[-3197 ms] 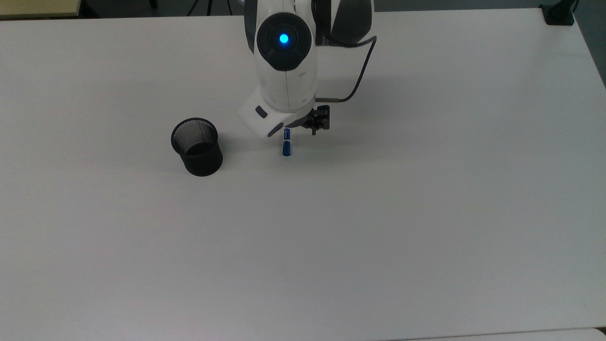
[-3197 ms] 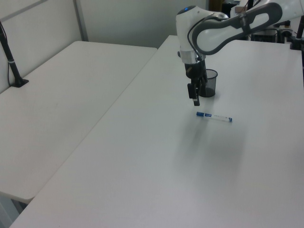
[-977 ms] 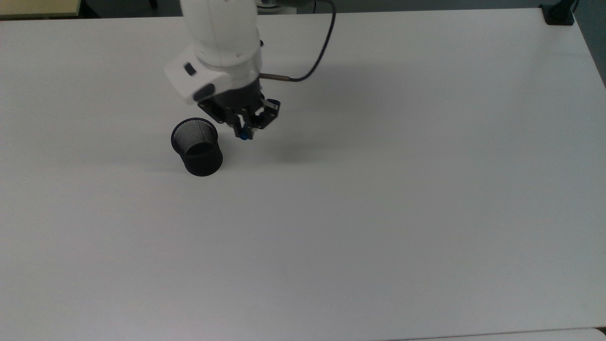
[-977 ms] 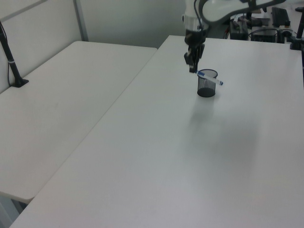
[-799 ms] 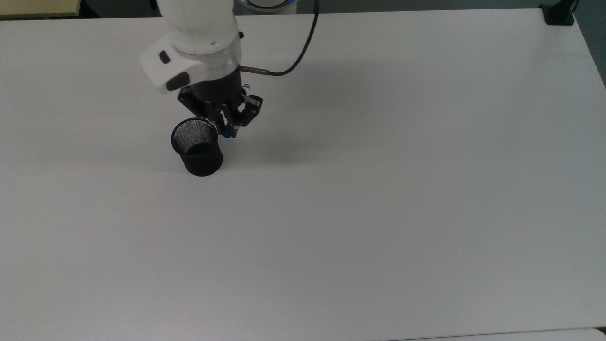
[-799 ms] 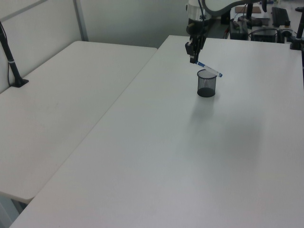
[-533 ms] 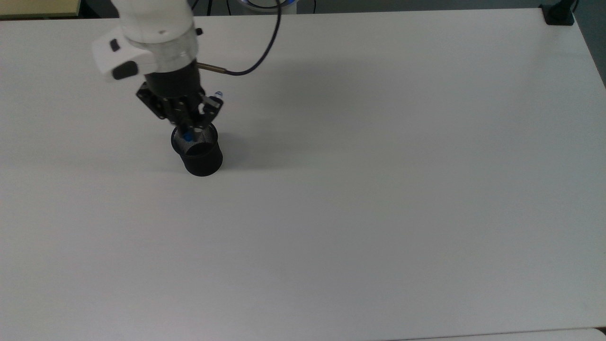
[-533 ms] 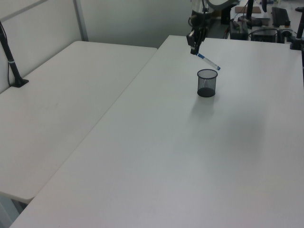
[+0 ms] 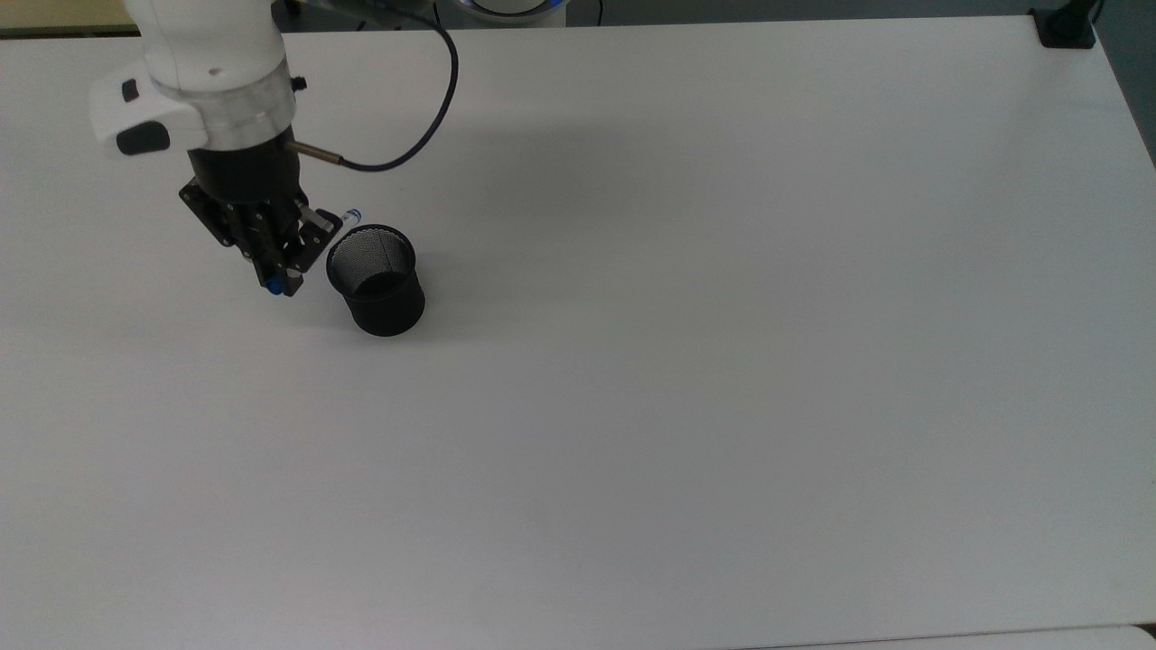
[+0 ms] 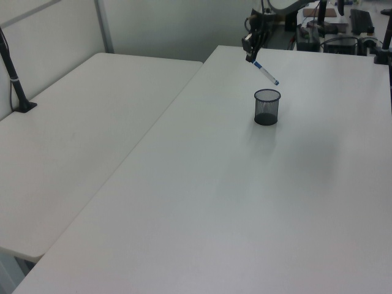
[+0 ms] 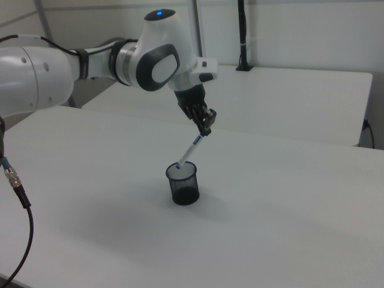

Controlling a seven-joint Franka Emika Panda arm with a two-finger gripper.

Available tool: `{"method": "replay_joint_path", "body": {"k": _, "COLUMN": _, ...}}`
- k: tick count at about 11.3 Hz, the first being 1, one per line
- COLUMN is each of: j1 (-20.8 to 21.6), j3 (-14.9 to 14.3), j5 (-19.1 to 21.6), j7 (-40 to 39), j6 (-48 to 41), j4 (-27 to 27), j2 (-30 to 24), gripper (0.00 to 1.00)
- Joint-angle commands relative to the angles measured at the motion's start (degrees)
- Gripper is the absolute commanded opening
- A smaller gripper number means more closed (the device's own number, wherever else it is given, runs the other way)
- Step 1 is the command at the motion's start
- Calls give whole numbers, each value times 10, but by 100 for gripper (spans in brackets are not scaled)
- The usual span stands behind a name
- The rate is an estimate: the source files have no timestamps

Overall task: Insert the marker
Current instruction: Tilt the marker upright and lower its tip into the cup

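A black mesh cup [image 9: 377,282] stands upright on the white table [image 9: 722,361]. My gripper [image 9: 278,278] is raised just off the cup toward the top view's left, shut on one end of the marker [image 9: 349,218]. The marker, white with blue ends, hangs tilted. In the right view the marker [image 11: 189,152] slants down from the gripper [image 11: 207,125], and its lower end lines up with the rim of the cup [image 11: 183,186]. In the left view the marker [image 10: 266,74] hangs above the cup [image 10: 267,108], below the gripper [image 10: 250,57].
A dark cable [image 9: 406,144] loops from the wrist over the table. A black clamp [image 9: 1066,27] sits at the table's far right corner in the top view. A second white table [image 10: 73,135] with a black post [image 10: 12,67] stands alongside.
The marker lay on the table 3.2 s ago; it now hangs in my gripper. Over the last second the gripper rose and swung to the top view's left, tilting the marker steeper.
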Motion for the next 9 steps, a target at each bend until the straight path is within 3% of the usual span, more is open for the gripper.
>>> {"method": "replay_joint_path", "body": {"k": 1, "j1": 3, "j3": 4, "j5": -16, "j7": 6, "j6": 39, "j4": -18, "j2": 18, "gripper": 0}}
{"method": "replay_joint_path", "body": {"k": 4, "j1": 7, "j3": 6, "j5": -17, "j7": 7, "j6": 39, "j4": -28, "j2": 18, "gripper": 0}}
{"method": "replay_joint_path", "body": {"k": 8, "j1": 10, "j3": 8, "j5": -17, "j7": 1, "j6": 34, "j4": -36, "j2": 18, "gripper": 7}}
{"method": "replay_joint_path", "body": {"k": 9, "j1": 9, "j3": 8, "j5": -17, "j7": 0, "j6": 31, "j4": -36, "j2": 17, "gripper": 12}}
